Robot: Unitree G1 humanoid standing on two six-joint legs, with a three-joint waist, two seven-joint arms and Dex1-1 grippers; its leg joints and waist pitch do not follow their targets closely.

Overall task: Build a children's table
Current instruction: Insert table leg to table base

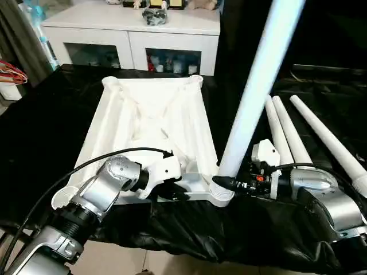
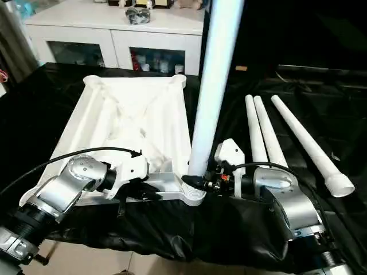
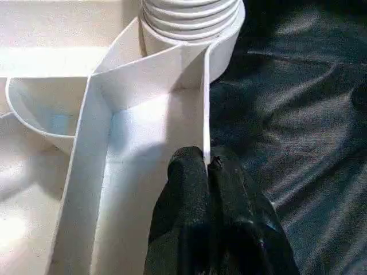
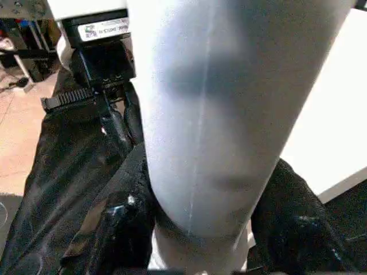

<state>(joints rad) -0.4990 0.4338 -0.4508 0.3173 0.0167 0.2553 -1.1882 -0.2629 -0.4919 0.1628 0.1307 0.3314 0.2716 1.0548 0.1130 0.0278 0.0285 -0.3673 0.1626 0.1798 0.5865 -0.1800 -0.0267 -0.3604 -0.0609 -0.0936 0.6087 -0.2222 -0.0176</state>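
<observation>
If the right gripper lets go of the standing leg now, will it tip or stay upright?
The leg stands tilted in the tabletop's corner socket, held low by the right gripper. Being tall and leaning, it may tip if not fully seated. It looks stiff, probably light.

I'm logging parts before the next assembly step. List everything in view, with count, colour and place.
Tabletop: one, white, upside down on the black cloth, ribbed underside up.
Upright leg: one, white, standing in the tabletop's near right corner socket.
Loose legs: three, white, lying side by side on the cloth to the right.
Black cloth: one, covering the work surface.
Cabinet: one, white with glass doors, behind the work surface, small items on top.
Left end effector: black fingers shut on the tabletop's near rim wall.
Right end effector: black fingers closed around the upright leg's base.
</observation>
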